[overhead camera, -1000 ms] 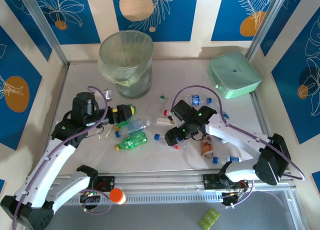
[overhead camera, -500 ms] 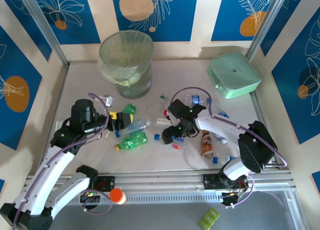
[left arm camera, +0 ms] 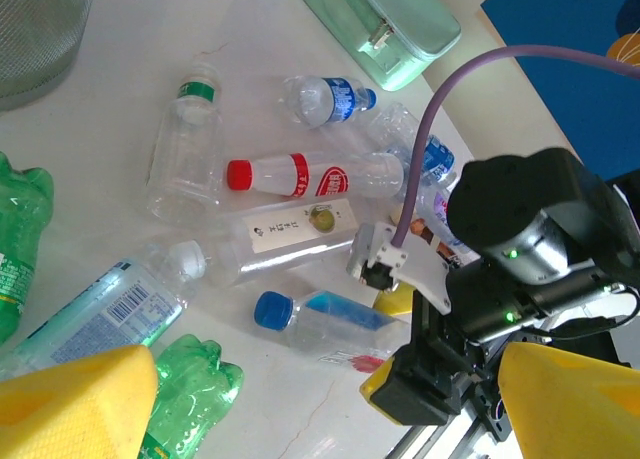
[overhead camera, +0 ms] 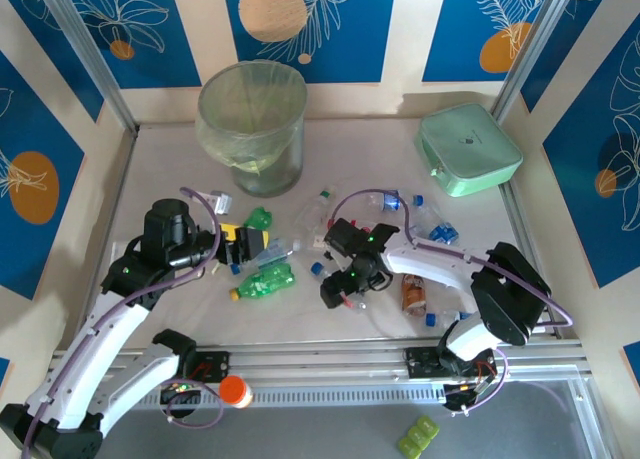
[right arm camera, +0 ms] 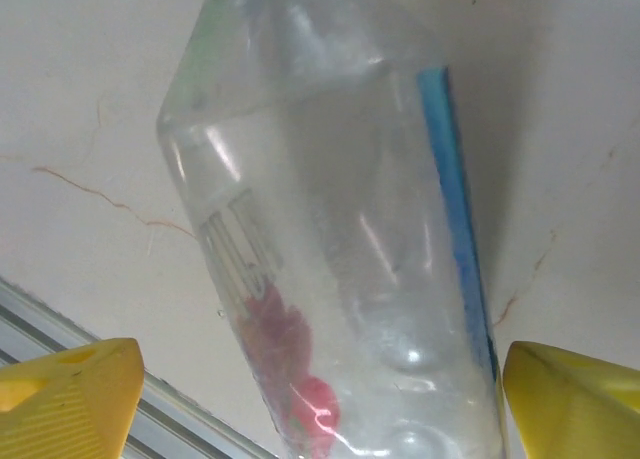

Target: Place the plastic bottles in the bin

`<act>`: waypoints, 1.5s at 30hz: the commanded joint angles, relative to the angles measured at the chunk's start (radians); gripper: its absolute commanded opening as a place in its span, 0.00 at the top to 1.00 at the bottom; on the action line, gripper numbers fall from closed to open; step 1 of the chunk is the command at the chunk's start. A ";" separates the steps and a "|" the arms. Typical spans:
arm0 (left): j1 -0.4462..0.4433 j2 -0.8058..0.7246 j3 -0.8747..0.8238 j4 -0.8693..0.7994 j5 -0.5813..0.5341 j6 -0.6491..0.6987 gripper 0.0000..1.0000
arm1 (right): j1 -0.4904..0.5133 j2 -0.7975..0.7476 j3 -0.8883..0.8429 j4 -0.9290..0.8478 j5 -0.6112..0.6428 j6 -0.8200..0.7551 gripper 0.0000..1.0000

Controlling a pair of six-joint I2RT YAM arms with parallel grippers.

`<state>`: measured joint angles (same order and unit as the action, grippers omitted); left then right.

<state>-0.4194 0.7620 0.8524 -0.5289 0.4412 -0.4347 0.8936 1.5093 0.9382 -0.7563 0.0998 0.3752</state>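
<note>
A clear bottle with a blue cap (overhead camera: 318,270) lies on the table, and my right gripper (overhead camera: 338,289) stands open astride its base. In the right wrist view this bottle (right arm camera: 330,229) lies between the yellow fingers (right arm camera: 70,389), with a gap on the left side. My left gripper (overhead camera: 250,242) is open and holds nothing, just near of a green bottle (overhead camera: 258,217). Another green bottle (overhead camera: 262,281) and several clear bottles (left arm camera: 300,176) lie scattered between the arms. The bin (overhead camera: 250,129) stands at the back left, lined with a pale green bag.
A mint-green case (overhead camera: 468,149) sits at the back right. A brown-labelled bottle (overhead camera: 413,291) and more blue-capped bottles (overhead camera: 440,231) lie beside the right arm. An orange knob (overhead camera: 232,389) sits on the front rail. Metal posts bound the table.
My right gripper has slid left and lowered over the blue-capped clear bottle. My left gripper has barely moved and is still beside the green bottle by the bin.
</note>
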 commanded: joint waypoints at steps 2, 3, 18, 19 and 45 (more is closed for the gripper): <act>-0.015 0.000 0.002 0.031 0.016 0.034 0.12 | 0.065 0.018 0.003 -0.070 0.136 0.054 0.11; -0.017 0.000 0.002 0.030 0.013 0.034 0.11 | 0.077 0.020 0.004 -0.074 0.155 0.062 0.13; -0.016 -0.003 0.002 0.016 -0.004 0.042 0.11 | 0.174 0.080 0.030 -0.069 0.234 0.106 0.35; -0.016 -0.004 0.002 0.017 -0.005 0.044 0.11 | 0.175 0.079 0.030 -0.071 0.233 0.105 0.38; -0.076 0.002 0.009 0.302 0.138 -0.177 0.03 | -0.026 -0.513 0.008 0.164 -0.302 0.140 0.54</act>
<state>-0.4755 0.7662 0.8608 -0.4030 0.4503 -0.5423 0.9195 1.0561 0.9478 -0.6910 -0.0151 0.4744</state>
